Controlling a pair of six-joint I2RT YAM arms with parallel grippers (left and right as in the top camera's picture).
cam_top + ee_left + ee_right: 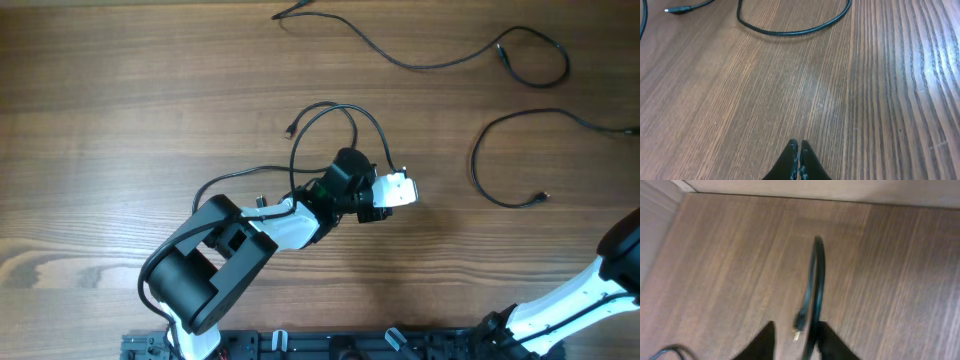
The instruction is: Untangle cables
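Near table centre, my left gripper is pinched shut on nothing, tips over the bare wooden table. Looped cable lies beside that arm's wrist, plug end toward the left. Far cable runs lengthwise left to right along the far side and ends in a loop. Curved cable bows open to the right, close to the far cable's loop. My right gripper stands partly open, with a blurred cable strand running lengthwise between its fingers. Whether it touches them I cannot tell. Print on the plugs is too small to read.
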